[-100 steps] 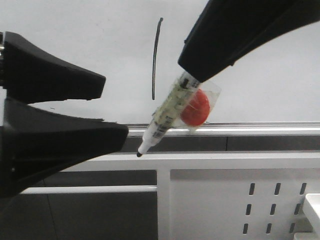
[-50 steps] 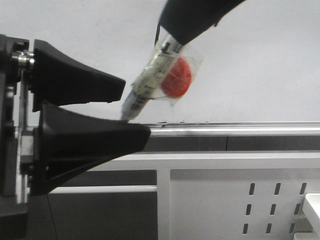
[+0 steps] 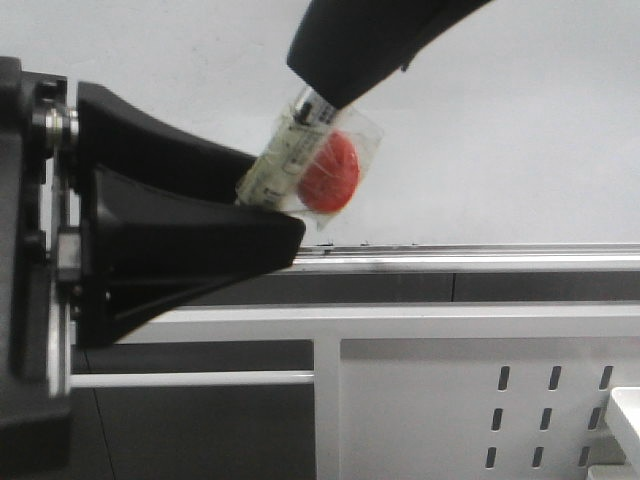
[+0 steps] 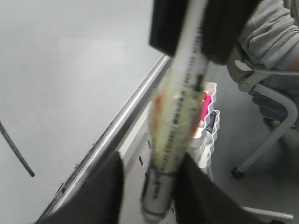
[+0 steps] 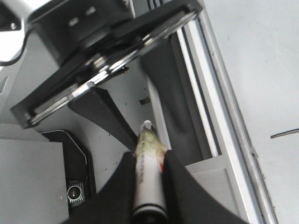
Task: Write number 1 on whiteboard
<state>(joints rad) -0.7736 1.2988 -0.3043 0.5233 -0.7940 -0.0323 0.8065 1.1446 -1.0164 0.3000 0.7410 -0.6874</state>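
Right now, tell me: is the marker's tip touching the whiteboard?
No. In the right wrist view the marker held by the right gripper points between the left gripper's fingers, away from the whiteboard.

The front view looks level and forward, close to the whiteboard (image 3: pixel 520 120), whose ledge (image 3: pixel 480 258) crosses mid-frame; the left gripper (image 3: pixel 290 215) looms large at the left edge. The left wrist view looks along its fingers toward the board's ledge, very close to the marker (image 4: pixel 180 116). The right wrist view looks down its own fingers at the same marker. All three share marker, board and ledge.
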